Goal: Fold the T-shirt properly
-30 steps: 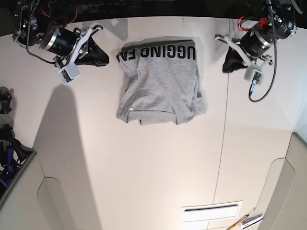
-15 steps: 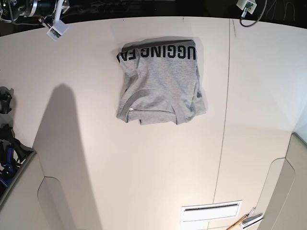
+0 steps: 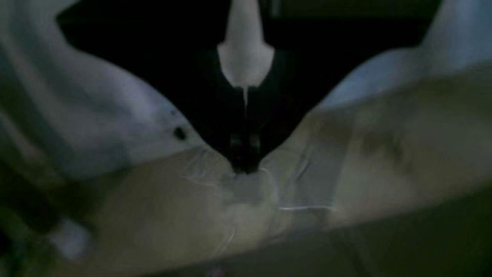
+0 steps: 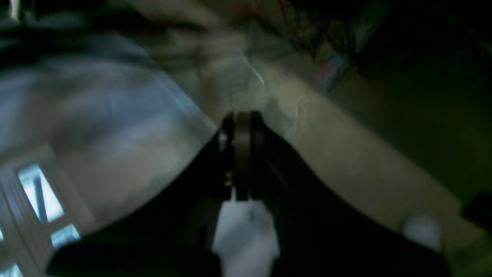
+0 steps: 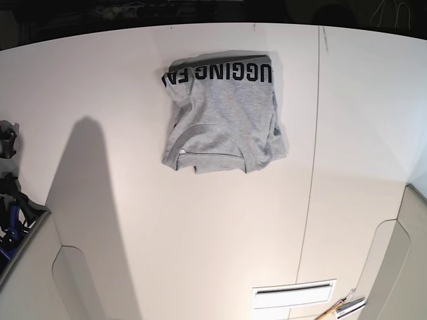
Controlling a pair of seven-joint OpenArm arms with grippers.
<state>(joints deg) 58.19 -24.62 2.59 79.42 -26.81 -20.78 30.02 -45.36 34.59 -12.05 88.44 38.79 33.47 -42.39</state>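
Note:
The T-shirt lies folded into a rough rectangle on the white table, toward the far middle, light grey with a strip of black block lettering along its far edge. Neither arm appears in the base view. The left wrist view is dark and blurred; my left gripper is shut with its black fingers pressed together and nothing between them. In the right wrist view my right gripper is also shut and empty. The T-shirt does not show in either wrist view.
Dark tool shapes sit at the table's left edge. A white vent slot and a wooden-handled tool lie near the front right. A seam line runs down the table on the right.
Both arms have withdrawn upward out of the base view; a second ago they flanked the T-shirt at the far corners. The T-shirt has not moved.

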